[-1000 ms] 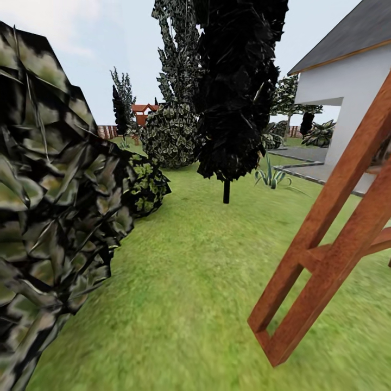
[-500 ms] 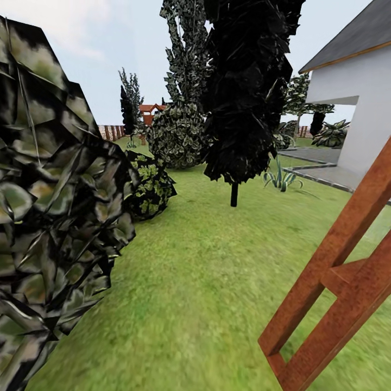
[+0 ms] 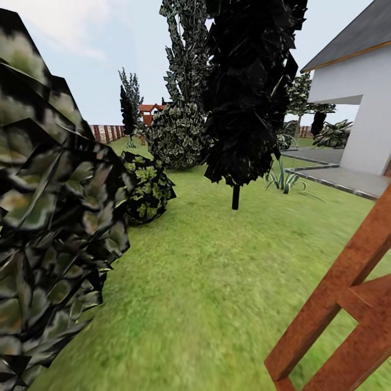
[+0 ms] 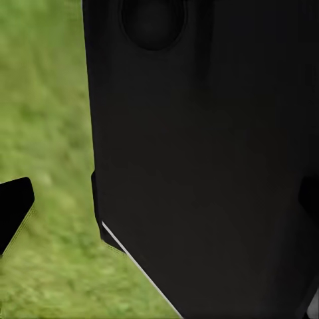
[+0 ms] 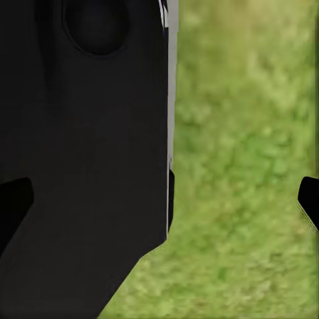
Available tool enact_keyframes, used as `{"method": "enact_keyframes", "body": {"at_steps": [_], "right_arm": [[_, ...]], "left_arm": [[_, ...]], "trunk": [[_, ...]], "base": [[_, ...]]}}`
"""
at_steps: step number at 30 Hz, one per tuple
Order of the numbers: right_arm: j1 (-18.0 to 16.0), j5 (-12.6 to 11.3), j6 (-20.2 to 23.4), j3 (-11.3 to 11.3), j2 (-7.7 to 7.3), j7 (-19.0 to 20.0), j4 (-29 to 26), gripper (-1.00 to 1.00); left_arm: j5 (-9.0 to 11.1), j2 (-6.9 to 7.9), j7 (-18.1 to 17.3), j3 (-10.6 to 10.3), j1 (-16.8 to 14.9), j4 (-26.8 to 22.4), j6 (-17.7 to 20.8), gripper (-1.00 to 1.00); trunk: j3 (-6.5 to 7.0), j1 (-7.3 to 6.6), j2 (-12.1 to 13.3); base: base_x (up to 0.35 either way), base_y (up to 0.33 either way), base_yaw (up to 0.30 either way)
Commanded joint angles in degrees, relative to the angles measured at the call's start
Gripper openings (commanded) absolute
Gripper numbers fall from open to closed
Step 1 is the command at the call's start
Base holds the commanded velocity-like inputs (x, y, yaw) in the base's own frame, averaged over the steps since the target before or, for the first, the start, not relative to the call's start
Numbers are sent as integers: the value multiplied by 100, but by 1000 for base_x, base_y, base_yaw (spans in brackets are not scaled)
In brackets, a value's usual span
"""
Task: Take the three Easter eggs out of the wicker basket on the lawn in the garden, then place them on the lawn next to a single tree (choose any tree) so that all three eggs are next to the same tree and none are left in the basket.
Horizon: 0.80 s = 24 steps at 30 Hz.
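The Easter eggs and the wicker basket are out of view. The lawn point(image 3: 206, 271) stretches ahead of me. A tall tree with dark green, pale-flecked foliage point(image 3: 184, 54) rises at the back, its trunk hidden. My left gripper point(image 4: 159, 212) hangs over grass, open, its black fingertips point(image 4: 13, 209) at the picture's two sides with nothing held. My right gripper point(image 5: 159, 206) is also open over grass and holds nothing. A black panel of the robot's body stands behind each.
Blocky mottled foliage point(image 3: 49, 217) crowds close on the left. A near-black tree with a thin dark trunk point(image 3: 235, 197) stands mid-lawn. A reddish wooden playset beam point(image 3: 347, 315) slants at the lower right. Bushes point(image 3: 144, 187), the white house point(image 3: 353, 108) and a fence point(image 3: 106, 132) lie beyond.
The whole head view has shifted, so the camera has moved. The wooden beam now sits lower and further right in the picture, and the left foliage looms larger.
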Motion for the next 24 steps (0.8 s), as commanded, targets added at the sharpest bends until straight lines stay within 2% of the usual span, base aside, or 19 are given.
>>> {"method": "enact_keyframes", "body": {"at_steps": [1, 24], "right_arm": [[-1, 1, -2, 4, 0, -8, 1, 100], [-1, 0, -2, -1, 0, -8, 1, 100]], "left_arm": [[7, 2, -21, 7, -1, 2, 3, 100], [7, 1, -21, 7, -1, 4, 3, 100]], "trunk": [[-3, 4, -1], [-3, 4, -1]], "base": [[317, 0, 0], [317, 0, 0]]}}
